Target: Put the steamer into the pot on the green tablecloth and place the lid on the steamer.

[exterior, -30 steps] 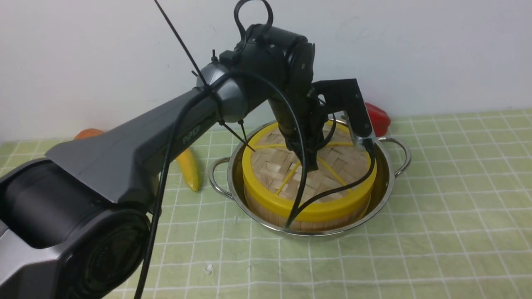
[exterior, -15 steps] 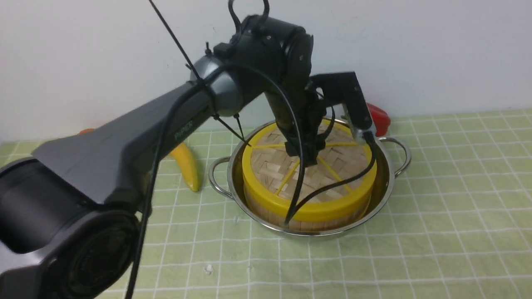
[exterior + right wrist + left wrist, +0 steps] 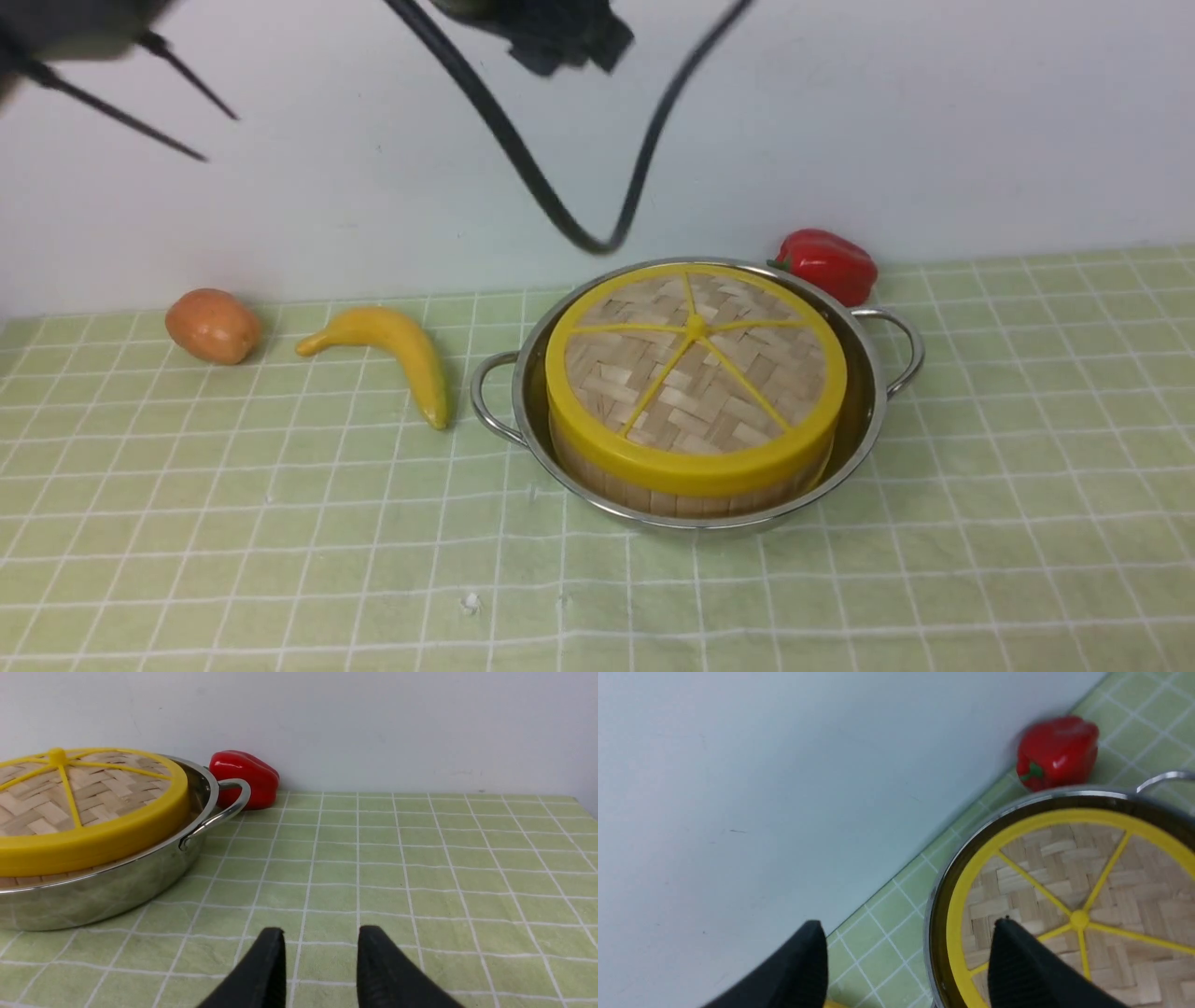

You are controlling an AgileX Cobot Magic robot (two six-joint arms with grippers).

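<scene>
The steel pot (image 3: 864, 411) stands on the green tablecloth (image 3: 980, 523) at mid-table. The steamer sits inside it, only its wooden side (image 3: 672, 499) showing below the lid (image 3: 695, 359), which lies flat on top with its yellow spokes up. In the left wrist view my left gripper (image 3: 908, 923) hangs open high above the edge of the lid (image 3: 1064, 891) and the pot rim (image 3: 938, 891), holding nothing. My right gripper (image 3: 322, 929) is low over the cloth to the right of the pot (image 3: 93, 896), fingers apart and empty.
A red pepper (image 3: 826, 264) sits behind the pot by the wall. A yellow banana (image 3: 392, 341) and an orange fruit (image 3: 213, 325) lie to the pot's left. A black cable loop (image 3: 579, 224) dangles from above over the pot's far rim.
My left arm has lifted off the lid's hub and swung up to the top edge of the front view. The lid stays on the steamer. The right arm has not moved.
</scene>
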